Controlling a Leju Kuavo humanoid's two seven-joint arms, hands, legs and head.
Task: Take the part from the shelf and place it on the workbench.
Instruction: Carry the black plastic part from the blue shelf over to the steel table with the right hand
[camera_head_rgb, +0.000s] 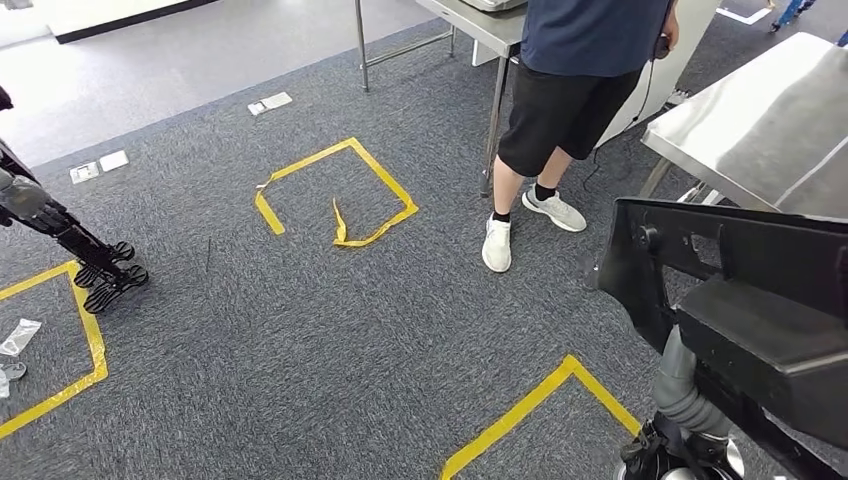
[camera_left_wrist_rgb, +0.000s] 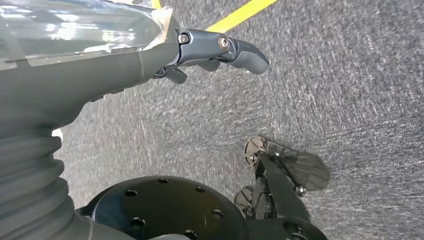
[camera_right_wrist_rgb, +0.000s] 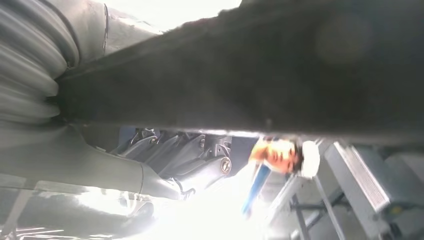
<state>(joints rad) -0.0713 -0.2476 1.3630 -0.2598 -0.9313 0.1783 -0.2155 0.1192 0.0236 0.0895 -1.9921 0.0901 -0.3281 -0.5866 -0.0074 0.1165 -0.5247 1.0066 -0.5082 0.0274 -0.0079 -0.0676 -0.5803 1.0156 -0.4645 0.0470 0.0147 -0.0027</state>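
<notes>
The part is a large black plastic panel with a boxy block on it, at the lower right of the head view. It is carried above the carpet by my right arm, whose grey ribbed wrist comes up beneath it. In the right wrist view my right hand curls its dark fingers against the underside of the part. The steel workbench stands just beyond the part, at the upper right. My left hand hangs low on the left over the carpet; its fingers are apart and hold nothing.
A person in dark shorts and white shoes stands ahead, next to a metal-legged table. Yellow tape squares mark the grey carpet. A clear plastic bag lies at the far left.
</notes>
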